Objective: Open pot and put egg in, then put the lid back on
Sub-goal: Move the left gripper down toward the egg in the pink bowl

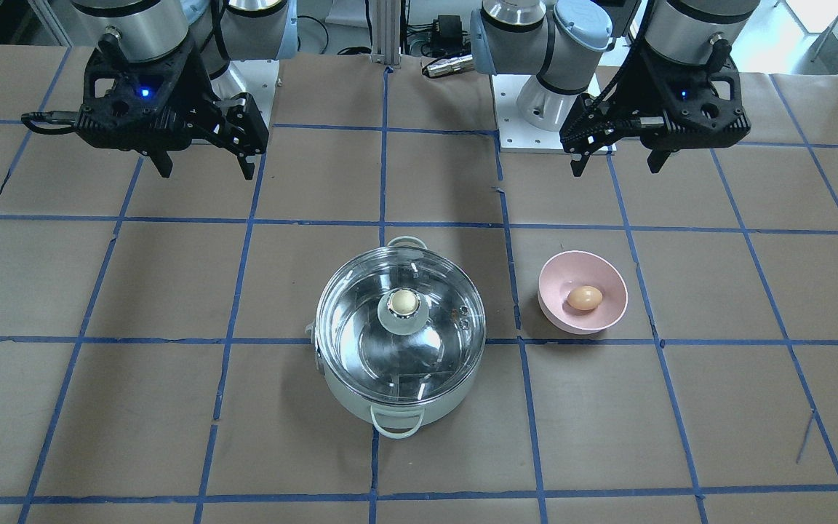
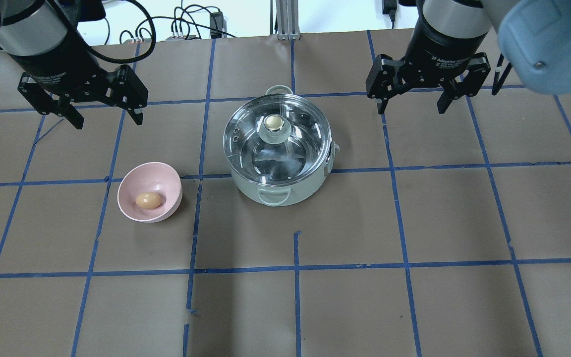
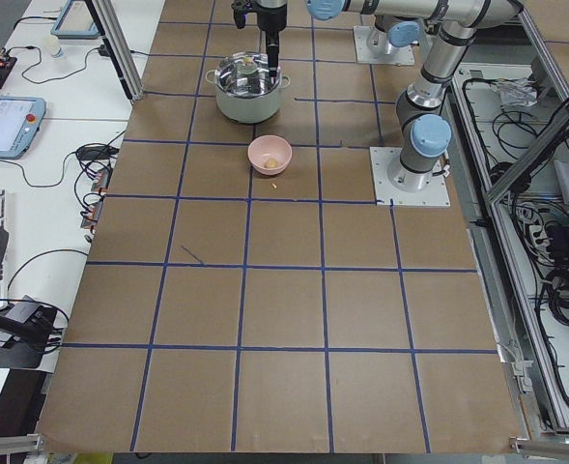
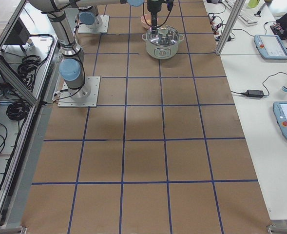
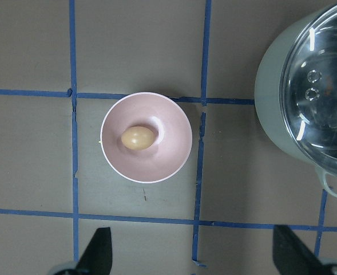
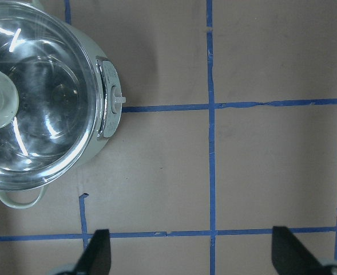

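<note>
Overhead exterior gives you the whole layout: the pot (image 2: 299, 194) stands near the middle of the table (image 2: 414, 213) with the lid (image 2: 298, 148) seated flat on its rim, knob (image 2: 275, 124) up. The egg (image 2: 148, 200) lies in the pink bowl (image 2: 169, 182), which sits beside the pot on the robot's left, near it but not touching.

The left gripper (image 2: 108, 120) hangs above the table on the bowl's side. Its fingers are spread wide and it has hold of nothing. The right gripper (image 2: 411, 109) hangs on the pot's other side, equally wide and equally empty. Both sit closer to the robot's bases than the pot and bowl do.

That split looks deliberate. The bowl keeps the egg from rolling, and its place under the left wrist camera (which looks straight down on it) suggests the left arm is meant for the egg and the right for the lid. Nothing of the task is done yet.

Mind what blocks you. The closed lid bars the way into the pot, so it has to come off first, and the knob looks like its only proper grip. The bowl's curved wall rings the egg and will likely crowd the fingers. Blue tape lines (image 2: 394, 168) cross the table, flat and harmless.
</note>
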Tool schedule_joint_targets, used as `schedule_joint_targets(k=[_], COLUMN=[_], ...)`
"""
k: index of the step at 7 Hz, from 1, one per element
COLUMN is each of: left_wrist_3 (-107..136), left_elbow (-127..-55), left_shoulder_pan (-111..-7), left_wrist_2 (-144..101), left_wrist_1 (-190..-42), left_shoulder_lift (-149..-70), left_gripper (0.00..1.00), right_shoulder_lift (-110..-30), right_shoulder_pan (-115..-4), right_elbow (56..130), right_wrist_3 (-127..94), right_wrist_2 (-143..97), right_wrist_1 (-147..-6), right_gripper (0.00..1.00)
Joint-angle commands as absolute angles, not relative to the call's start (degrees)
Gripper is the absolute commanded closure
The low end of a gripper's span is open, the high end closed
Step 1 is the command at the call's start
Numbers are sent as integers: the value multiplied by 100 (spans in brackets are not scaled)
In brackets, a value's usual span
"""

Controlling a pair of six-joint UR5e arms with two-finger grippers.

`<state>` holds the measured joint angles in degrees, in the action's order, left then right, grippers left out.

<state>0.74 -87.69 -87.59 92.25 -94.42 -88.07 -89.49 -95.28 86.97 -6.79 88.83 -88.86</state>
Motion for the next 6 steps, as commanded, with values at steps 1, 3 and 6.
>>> schedule_joint_targets(k=[1, 3, 6], left_wrist_3=[79, 70, -113], left_elbow=[-8763, -8780, -8929], left_shoulder_pan=[-8754, -8763, -8719], left_wrist_2=[9211, 9220, 9229], left_wrist_1=[-9439, -9439, -9448], left_shoulder_lift=[-8807, -8807, -8798], left_gripper=[0, 0, 0], right_shoulder_lift=[-8947, -8947, -8947], right_shoulder_pan=[-9527, -9527, -9519], right_elbow=[8701, 8701, 8701], right_wrist_3=[-677, -677, -668], right_wrist_2=[8894, 8903, 8912], right_wrist_1=[-8886, -8877, -8859], right_gripper=[0, 0, 0])
